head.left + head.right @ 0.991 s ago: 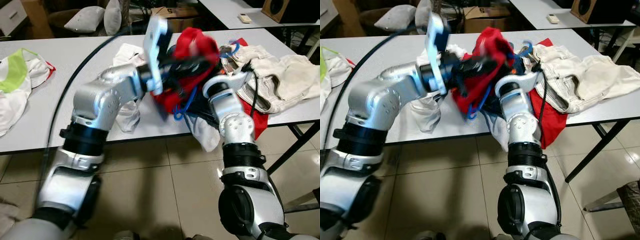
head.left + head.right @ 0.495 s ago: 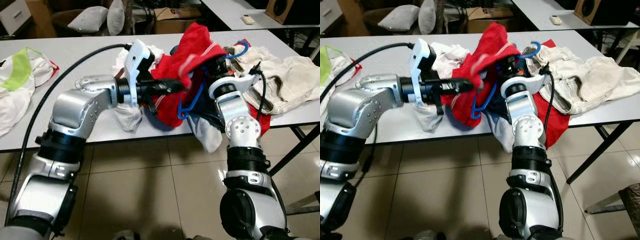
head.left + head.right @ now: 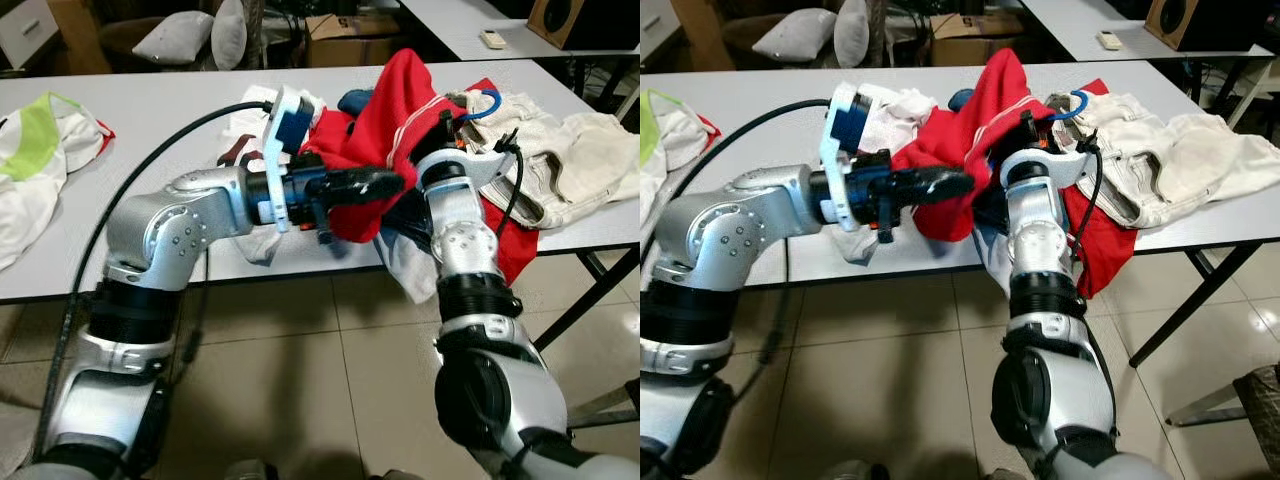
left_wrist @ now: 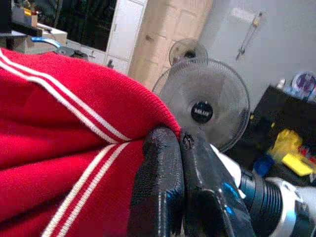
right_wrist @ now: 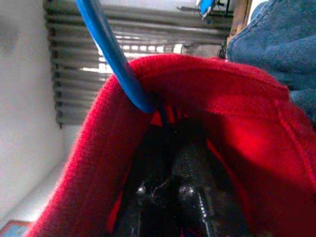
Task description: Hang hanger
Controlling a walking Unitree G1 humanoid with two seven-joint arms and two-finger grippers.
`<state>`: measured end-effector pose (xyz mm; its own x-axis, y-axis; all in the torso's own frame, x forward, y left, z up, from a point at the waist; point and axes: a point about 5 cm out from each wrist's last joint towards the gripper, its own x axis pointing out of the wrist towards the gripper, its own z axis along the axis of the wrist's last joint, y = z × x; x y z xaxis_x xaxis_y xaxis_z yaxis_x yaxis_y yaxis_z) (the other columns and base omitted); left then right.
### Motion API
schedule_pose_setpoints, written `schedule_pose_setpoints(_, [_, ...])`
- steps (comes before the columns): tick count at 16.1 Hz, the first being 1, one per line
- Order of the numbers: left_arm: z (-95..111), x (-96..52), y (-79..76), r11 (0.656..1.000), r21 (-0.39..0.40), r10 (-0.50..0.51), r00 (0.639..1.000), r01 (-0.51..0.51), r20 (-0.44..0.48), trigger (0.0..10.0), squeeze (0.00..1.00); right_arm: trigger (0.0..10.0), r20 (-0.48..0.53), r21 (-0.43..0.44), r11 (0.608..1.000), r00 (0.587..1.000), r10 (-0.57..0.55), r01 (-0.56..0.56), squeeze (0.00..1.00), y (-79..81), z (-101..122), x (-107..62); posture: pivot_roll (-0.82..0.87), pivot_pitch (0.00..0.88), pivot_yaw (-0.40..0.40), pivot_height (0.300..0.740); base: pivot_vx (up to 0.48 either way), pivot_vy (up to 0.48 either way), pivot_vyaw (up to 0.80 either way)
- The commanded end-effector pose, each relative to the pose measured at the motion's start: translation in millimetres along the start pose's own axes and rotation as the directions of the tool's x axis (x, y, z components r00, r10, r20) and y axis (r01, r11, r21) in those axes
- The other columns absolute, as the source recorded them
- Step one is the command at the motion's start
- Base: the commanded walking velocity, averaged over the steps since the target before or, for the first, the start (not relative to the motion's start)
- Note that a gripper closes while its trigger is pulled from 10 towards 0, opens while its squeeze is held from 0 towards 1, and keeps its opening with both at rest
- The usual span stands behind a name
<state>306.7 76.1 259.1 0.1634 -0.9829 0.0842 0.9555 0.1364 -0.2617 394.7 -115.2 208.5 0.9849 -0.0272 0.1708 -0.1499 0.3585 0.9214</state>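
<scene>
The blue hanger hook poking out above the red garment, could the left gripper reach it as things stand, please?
Probably not: the left gripper is shut on the red garment, and the blue hanger hook sits beyond the right arm.

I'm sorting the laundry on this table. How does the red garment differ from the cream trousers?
The red garment is bright red with white stripes; the cream trousers are plain off-white. The red garment is held by the left gripper; the trousers lie untouched. Both are crumpled.
</scene>
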Motion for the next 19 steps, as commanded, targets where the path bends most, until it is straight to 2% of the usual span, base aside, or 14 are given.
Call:
schedule_pose_setpoints(1, [15,7.6,-12.3,0.997,0.040,-0.064,0.997,0.062,0.036,0.0,0.00,10.0,0.024,0.037,0.999,1.000,0.019,-0.020,0.00,9.3,-3,3.4,-0.02,0.000,-0.027,0.740,0.000,0.000,0.00])
schedule_pose_setpoints(2, [21,13.0,-9.4,0.999,0.042,-0.027,0.996,0.024,0.080,0.0,0.00,10.0,-0.001,0.028,0.999,1.000,0.022,-0.022,0.00,11.1,-11,3.1,-0.01,0.000,-0.030,0.740,0.000,0.000,0.00])
schedule_pose_setpoints(4, [47,21.8,6.7,0.992,0.026,0.111,0.966,-0.121,0.234,0.0,0.00,10.0,-0.110,-0.117,0.989,0.991,0.077,-0.090,0.00,20.3,-36,-2.7,-0.01,0.000,-0.021,0.740,0.000,0.000,0.00])
schedule_pose_setpoints(5, [50,22.3,8.0,0.991,0.021,0.122,0.961,-0.131,0.249,0.0,0.00,10.0,-0.125,-0.142,0.985,0.989,0.083,-0.101,0.00,21.3,-39,-3.4,-0.01,0.000,-0.021,0.740,0.000,0.000,0.00])
schedule_pose_setpoints(7, [77,28.5,12.5,0.984,0.034,0.150,0.920,-0.173,0.361,0.0,0.00,10.0,-0.246,-0.352,0.927,0.968,0.040,-0.128,0.00,24.1,-57,-12.0,-0.03,0.000,0.000,0.740,0.000,0.000,0.00])
schedule_pose_setpoints(8, [81,29.4,12.4,0.984,0.033,0.152,0.914,-0.177,0.377,0.0,0.00,10.0,-0.267,-0.374,0.918,0.963,0.027,-0.129,0.00,23.7,-58,-13.6,-0.03,0.000,0.000,0.740,0.000,0.000,0.00])
schedule_pose_setpoints(9, [87,30.9,13.3,0.981,0.028,0.165,0.907,-0.190,0.388,0.0,0.00,10.0,-0.312,-0.348,0.927,0.950,0.026,-0.139,0.00,26.9,-60,-18.8,-0.04,0.000,0.017,0.740,0.000,0.000,0.00])
schedule_pose_setpoints(11, [84,34.4,13.3,0.982,0.007,0.176,0.929,-0.188,0.324,0.0,0.00,10.0,-0.281,-0.383,0.921,0.959,-0.040,-0.074,0.00,22.4,-49,-18.8,-0.05,0.000,0.021,0.740,0.000,0.000,0.00])
schedule_pose_setpoints(12, [74,33.7,9.0,0.984,0.055,0.150,0.958,-0.168,0.243,0.0,0.00,10.0,-0.224,-0.287,0.958,0.973,-0.047,-0.019,0.00,21.3,-36,-12.8,-0.05,0.000,0.032,0.740,0.000,0.000,0.00])
schedule_pose_setpoints(13, [64,29.4,10.6,0.974,0.068,0.198,0.962,-0.214,0.190,0.0,0.00,10.0,-0.203,-0.185,0.983,0.979,-0.024,-0.014,0.00,25.3,-24,-8.0,-0.05,0.000,0.032,0.740,0.000,0.000,0.00])
schedule_pose_setpoints(14, [62,25.9,12.0,0.974,0.007,0.222,0.954,-0.228,0.204,0.0,0.00,10.0,-0.207,-0.168,0.985,0.978,0.009,-0.045,0.00,29.6,-21,-7.7,-0.05,0.000,0.028,0.740,0.000,0.000,0.00])
schedule_pose_setpoints(15, [61,25.3,10.6,0.974,-0.021,0.224,0.952,-0.225,0.209,0.0,0.00,10.0,-0.191,-0.161,0.986,0.982,0.012,-0.043,0.00,30.9,-20,-9.1,-0.05,0.000,0.024,0.740,0.000,0.000,0.00])
schedule_pose_setpoints(17, [55,30.1,2.6,0.981,-0.026,0.195,0.962,-0.194,0.189,0.0,0.00,10.0,-0.151,-0.152,0.988,0.988,-0.005,-0.018,0.00,29.7,-16,-8.8,-0.04,0.000,0.013,0.740,0.000,0.000,0.00])
schedule_pose_setpoints(19, [54,43.9,-9.6,0.986,-0.106,0.150,0.961,-0.128,0.231,0.0,0.00,10.0,-0.040,-0.154,0.988,0.999,-0.020,0.013,0.00,25.1,-7,-3.2,-0.02,0.000,-0.009,0.740,0.000,0.000,0.00])
